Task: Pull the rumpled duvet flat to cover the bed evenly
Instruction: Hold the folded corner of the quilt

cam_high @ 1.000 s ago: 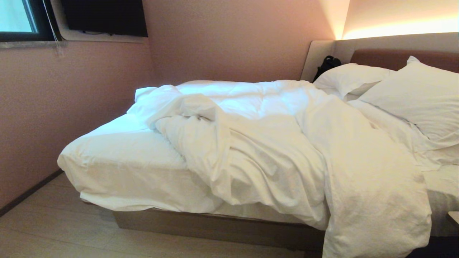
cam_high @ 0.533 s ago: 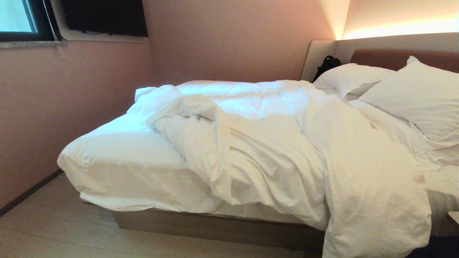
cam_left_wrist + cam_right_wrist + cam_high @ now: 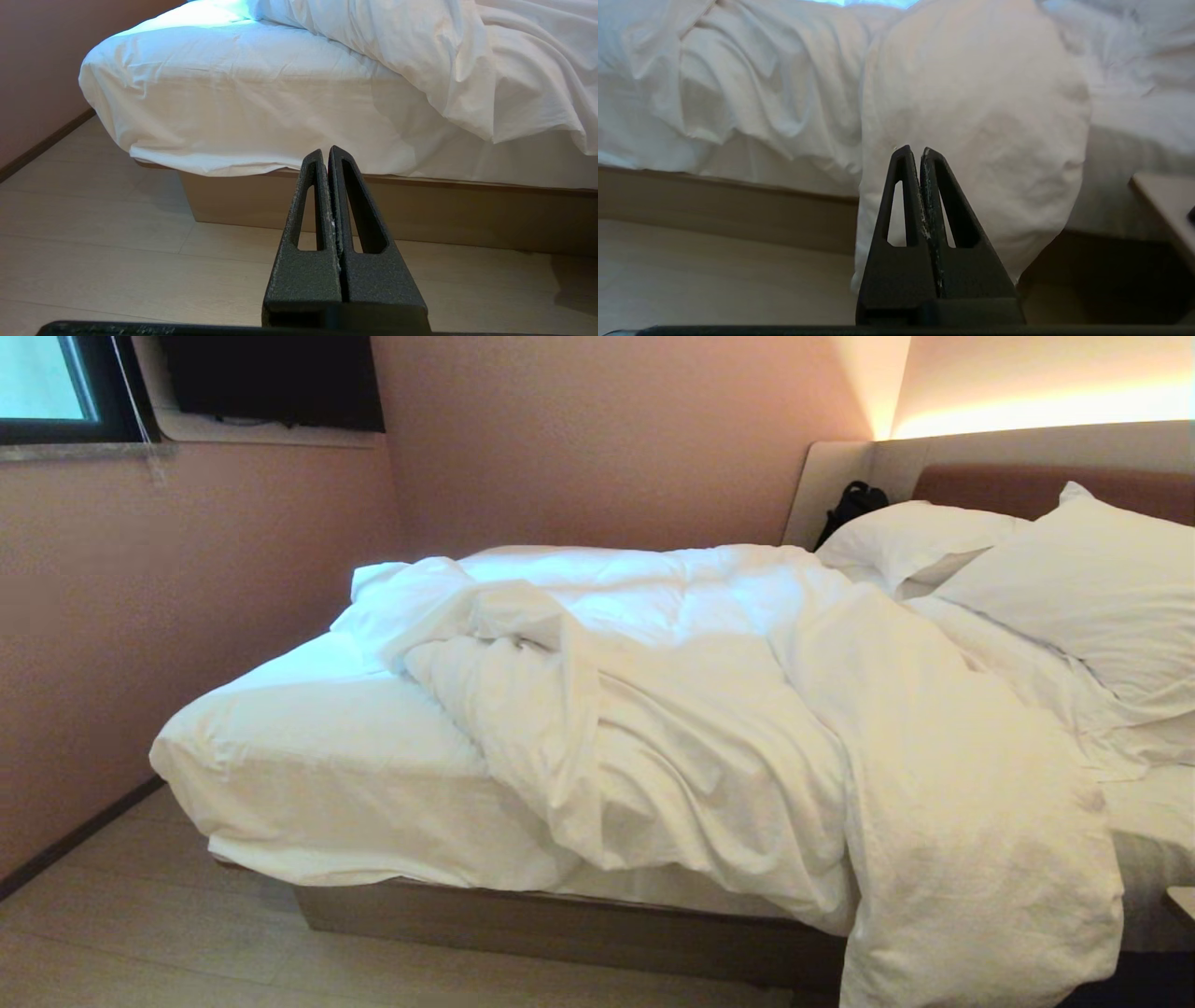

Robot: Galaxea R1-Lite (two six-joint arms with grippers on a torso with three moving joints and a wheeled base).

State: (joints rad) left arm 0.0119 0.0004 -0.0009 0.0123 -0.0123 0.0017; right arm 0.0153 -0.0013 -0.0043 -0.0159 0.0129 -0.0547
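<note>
Nothing done: the puffy white quilted duvet (image 3: 747, 728) lies bunched toward three o'clock on the wide white-sheeted bed (image 3: 308, 756); left pincer (image 3: 327, 154) and right pincer (image 3: 916, 154) are clenched, empty.

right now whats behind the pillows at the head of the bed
Behind the pillows stands the padded headboard, and a black object sits in its corner. The pillows hide the headboard's lower part.

Warm strip light glows above the headboard (image 3: 1027, 476); cool daylight from the window (image 3: 42, 378) whitens the duvet (image 3: 653, 607).
</note>
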